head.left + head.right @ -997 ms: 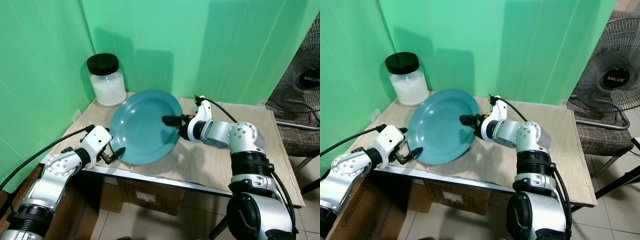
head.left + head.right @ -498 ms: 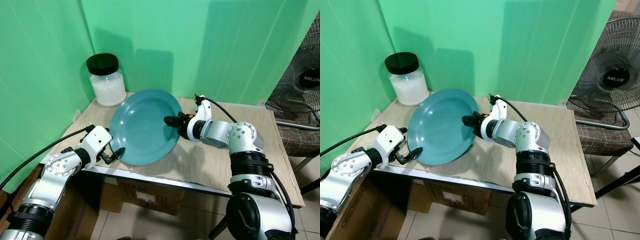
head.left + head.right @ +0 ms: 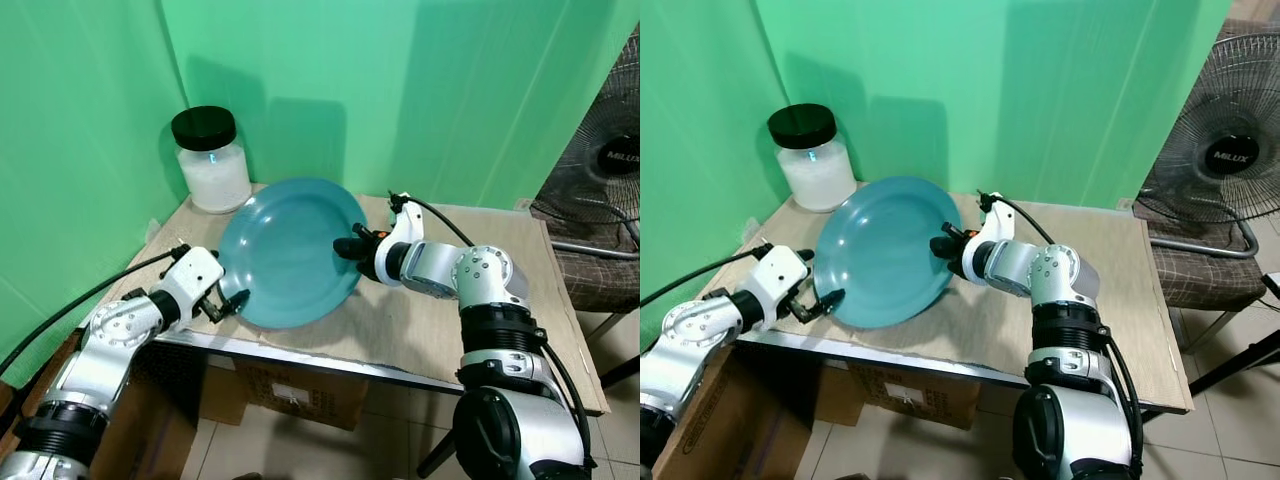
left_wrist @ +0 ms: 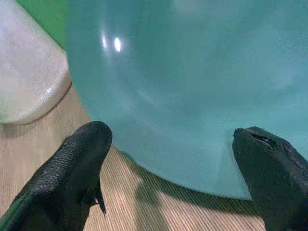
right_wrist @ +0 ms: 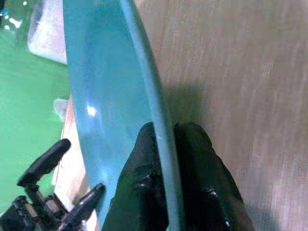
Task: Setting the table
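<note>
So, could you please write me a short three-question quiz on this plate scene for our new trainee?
1. True or false: the right gripper has its jaws shut on the rim of the teal plate.
2. Multiple choice: what stands at the table's far left corner? A) a black-lidded jar of white contents B) a kettle C) a stack of bowls
3. Fill in: the left gripper has its jaws ____, spread at the plate's near edge.

Key:
1. True; the rim sits pinched between the two fingers.
2. A, the jar.
3. Open.
</note>
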You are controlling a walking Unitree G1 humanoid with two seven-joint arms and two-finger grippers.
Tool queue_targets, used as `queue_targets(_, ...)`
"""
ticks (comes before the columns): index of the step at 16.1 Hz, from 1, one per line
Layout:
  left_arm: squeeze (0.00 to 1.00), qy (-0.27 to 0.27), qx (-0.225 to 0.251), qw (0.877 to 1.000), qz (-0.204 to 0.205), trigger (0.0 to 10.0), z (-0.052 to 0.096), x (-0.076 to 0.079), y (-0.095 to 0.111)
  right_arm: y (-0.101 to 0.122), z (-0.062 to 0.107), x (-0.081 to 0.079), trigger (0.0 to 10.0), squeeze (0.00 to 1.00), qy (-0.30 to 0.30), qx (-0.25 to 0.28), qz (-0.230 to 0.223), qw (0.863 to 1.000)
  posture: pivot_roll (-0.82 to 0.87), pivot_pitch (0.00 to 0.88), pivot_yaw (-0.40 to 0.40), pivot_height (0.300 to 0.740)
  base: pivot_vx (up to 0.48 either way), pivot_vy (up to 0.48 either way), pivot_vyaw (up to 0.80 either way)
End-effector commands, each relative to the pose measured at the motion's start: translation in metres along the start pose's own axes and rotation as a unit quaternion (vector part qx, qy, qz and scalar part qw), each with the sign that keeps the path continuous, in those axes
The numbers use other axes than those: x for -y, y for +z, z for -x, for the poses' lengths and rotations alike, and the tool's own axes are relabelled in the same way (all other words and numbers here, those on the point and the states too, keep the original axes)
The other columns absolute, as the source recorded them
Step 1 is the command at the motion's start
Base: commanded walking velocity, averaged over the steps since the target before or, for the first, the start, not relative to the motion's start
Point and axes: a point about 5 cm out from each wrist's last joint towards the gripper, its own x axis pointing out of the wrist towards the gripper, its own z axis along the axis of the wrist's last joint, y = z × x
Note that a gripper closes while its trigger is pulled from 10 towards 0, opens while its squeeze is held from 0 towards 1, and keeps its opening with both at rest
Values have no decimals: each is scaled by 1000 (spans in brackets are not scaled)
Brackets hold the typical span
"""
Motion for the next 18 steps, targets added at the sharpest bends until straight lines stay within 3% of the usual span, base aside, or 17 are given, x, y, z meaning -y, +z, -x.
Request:
queue_targets(1, 349, -7, -15, 1000, -3, 10000, 0, 1, -5, 6, 3, -13, 0, 0, 41, 17, -6, 999, -27, 0, 31, 740, 0, 0, 0)
queue_targets(5, 337, 46, 64, 997, 25, 10000, 4, -15, 24, 11, 10, -14, 0, 0, 52, 31, -15, 998, -34, 0, 43, 740, 0, 0, 0)
queue_targets(6, 294, 96, 149, 983, 48, 10000, 17, -31, 65, 23, 28, -18, 0, 0, 64, 81, 10, 995, -44, 0, 58, 740, 0, 0, 0)
queue_targets(8, 220, 122, 206, 969, 64, 10000, 31, -33, 96, 36, 55, -23, 0, 0, 73, 155, 77, 982, -55, 0, 71, 740, 0, 0, 0)
queue_targets(9, 176, 133, 221, 964, 62, 10000, 36, -29, 106, 40, 71, -26, 667, 0, 74, 191, 116, 972, -59, 0, 76, 740, 0, 0, 0)
queue_targets(10, 169, 142, 232, 960, 66, 10000, 40, -22, 114, 42, 91, -31, 3451, 0, 74, 236, 172, 954, -66, 0, 84, 740, 0, 0, 0)
queue_targets(11, 165, 146, 235, 959, 67, 10000, 42, -17, 117, 40, 101, -35, 8196, 0, 77, 256, 211, 940, -67, 0, 86, 740, 0, 0, 0)
queue_targets(12, 165, 150, 233, 958, 74, 10000, 45, -11, 119, 36, 114, -41, 10000, 0, 74, 281, 266, 919, -68, 0, 90, 740, 0, 0, 0)
queue_targets(13, 165, 165, 230, 955, 87, 10000, 48, -1, 120, 31, 127, -42, 10000, 0, 54, 316, 303, 897, -73, 0, 98, 740, 0, 0, 0)
queue_targets(16, 161, 197, 224, 949, 106, 10000, 54, 11, 123, 23, 149, -44, 10000, 0, 23, 387, 356, 850, -70, 0, 101, 740, 0, 0, -671)
queue_targets(17, 165, 204, 217, 948, 114, 10000, 54, 19, 123, 13, 155, -43, 10000, 0, -22, 405, 418, 813, -73, 0, 105, 740, 0, 0, -800)
queue_targets(18, 157, 207, 208, 949, 114, 10000, 52, 24, 121, 7, 155, -40, 10000, 0, -48, 402, 438, 802, -74, 0, 107, 740, 0, 0, -800)
